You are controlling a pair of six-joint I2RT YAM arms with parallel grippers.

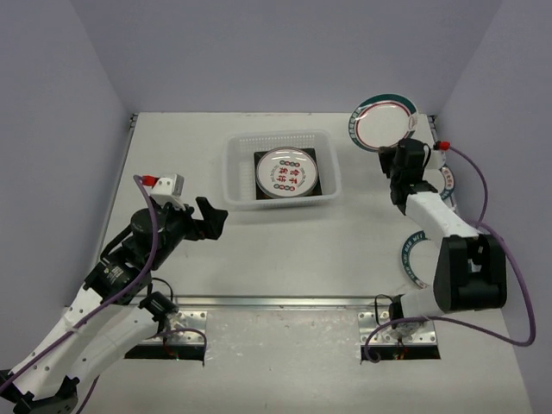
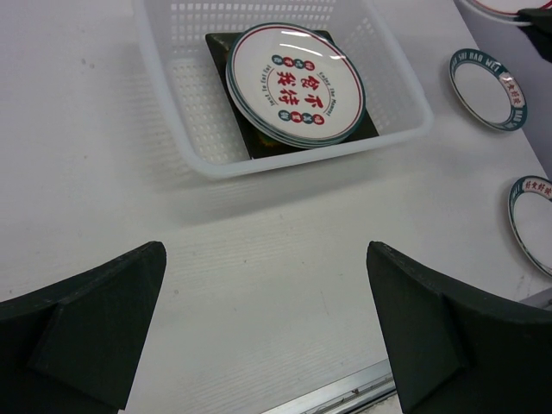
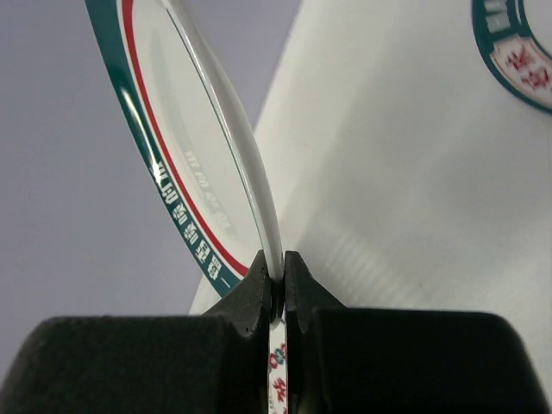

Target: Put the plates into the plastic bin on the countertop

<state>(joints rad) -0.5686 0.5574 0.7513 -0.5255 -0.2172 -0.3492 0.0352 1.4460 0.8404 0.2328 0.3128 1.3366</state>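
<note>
The right gripper (image 3: 276,269) has its jaws pinched tight on the rim of a teal-rimmed round plate (image 3: 194,155), held tilted up at about one o'clock over the countertop (image 1: 285,250). This looks like the carry step, and the next move probably calls for swinging toward nine o'clock, levelling, and lowering onto the stack (image 1: 287,172) in the plastic bin (image 1: 237,177). The right arm stretches toward the far corner, while the left gripper (image 1: 210,220) gapes wide and empty at eight o'clock.

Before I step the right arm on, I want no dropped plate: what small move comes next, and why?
Probably carry the teal-rimmed plate left toward the plastic bin. The right tool is shut on its rim, holding it up at the far right corner; the bin lies to its left.
</note>
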